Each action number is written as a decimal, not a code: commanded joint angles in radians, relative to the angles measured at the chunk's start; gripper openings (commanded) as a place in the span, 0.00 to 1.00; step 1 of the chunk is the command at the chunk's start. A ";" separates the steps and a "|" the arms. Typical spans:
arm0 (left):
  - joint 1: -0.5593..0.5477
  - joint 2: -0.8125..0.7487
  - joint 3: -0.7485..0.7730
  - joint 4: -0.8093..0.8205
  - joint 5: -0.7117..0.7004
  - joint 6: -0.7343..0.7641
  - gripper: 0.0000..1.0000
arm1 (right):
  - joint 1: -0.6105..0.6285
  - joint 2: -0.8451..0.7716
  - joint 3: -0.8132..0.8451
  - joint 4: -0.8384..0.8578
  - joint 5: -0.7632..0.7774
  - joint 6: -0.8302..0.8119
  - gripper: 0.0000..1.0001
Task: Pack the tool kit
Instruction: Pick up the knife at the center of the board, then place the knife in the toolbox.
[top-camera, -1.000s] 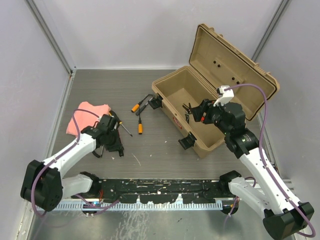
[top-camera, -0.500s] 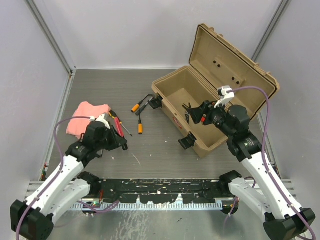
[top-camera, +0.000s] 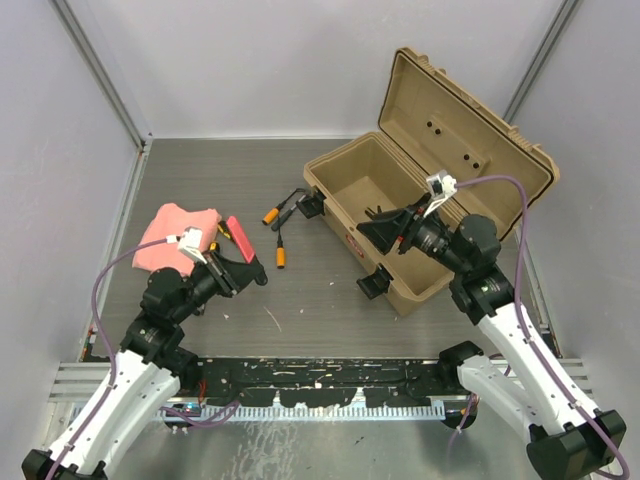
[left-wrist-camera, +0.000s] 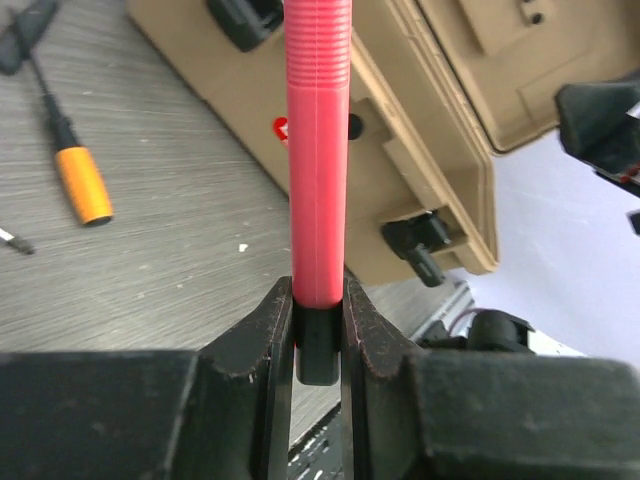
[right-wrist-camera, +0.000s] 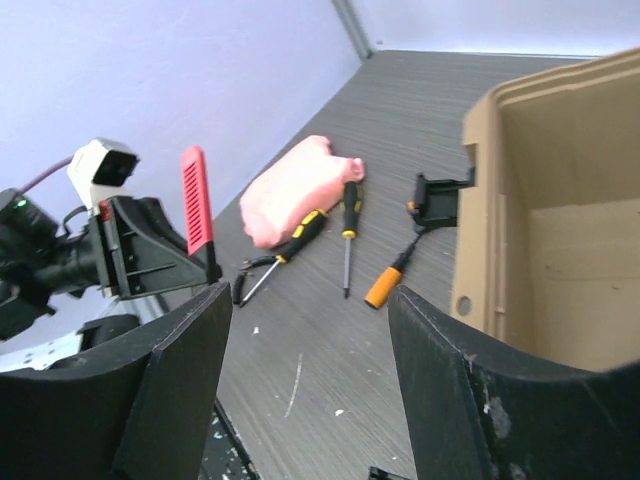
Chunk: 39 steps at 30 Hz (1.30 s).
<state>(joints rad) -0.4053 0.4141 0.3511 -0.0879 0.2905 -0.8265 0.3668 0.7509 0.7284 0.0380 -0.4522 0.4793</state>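
Overhead view of a grey table (top-camera: 220, 170), with two white-and-black arms bolted at 6 o'clock. At 2 o'clock, a large tan ribbed case (top-camera: 362, 188), standing open, lid (top-camera: 470, 130) tipped back toward 1 o'clock. Two black latches (top-camera: 374, 283) hanging off the front wall, a small red label (left-wrist-camera: 281, 128) between them.

At 8 o'clock, raised off the table and aimed toward 3 o'clock, the left gripper (top-camera: 243, 268). Jaws pinched together on the black end of a red-handled tool (top-camera: 238, 236). In the left wrist view, the ribbed red handle (left-wrist-camera: 318, 150) running straight out past the fingertips (left-wrist-camera: 318, 300) toward the case. Tool and case well apart.

At 3 o'clock, over the case's front wall and facing 9 o'clock, the right gripper (top-camera: 378, 228). Jaws spread wide, nothing between them, seen also from its own wrist (right-wrist-camera: 308, 300).

Lying flat on the table at 9 o'clock of the case, two orange cable ends (top-camera: 281, 258), one just beside the nearer latch. Farther toward 9 o'clock, two yellow-and-black screwdrivers, both touching or almost touching the edge of a folded pink cloth (top-camera: 175, 230) near the table's 9 o'clock side. Hammer not made out.
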 joint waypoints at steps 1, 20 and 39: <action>0.003 0.039 0.037 0.209 0.169 -0.022 0.00 | 0.010 0.053 0.018 0.149 -0.174 0.062 0.69; -0.006 0.065 -0.008 0.432 0.466 -0.115 0.00 | 0.449 0.367 0.119 0.321 -0.061 0.061 0.71; -0.007 0.082 0.065 0.405 0.574 -0.076 0.00 | 0.539 0.564 0.208 0.501 -0.162 0.158 0.62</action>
<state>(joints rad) -0.4103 0.5041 0.3588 0.2584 0.8349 -0.9085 0.8776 1.3052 0.8768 0.4450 -0.5777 0.6098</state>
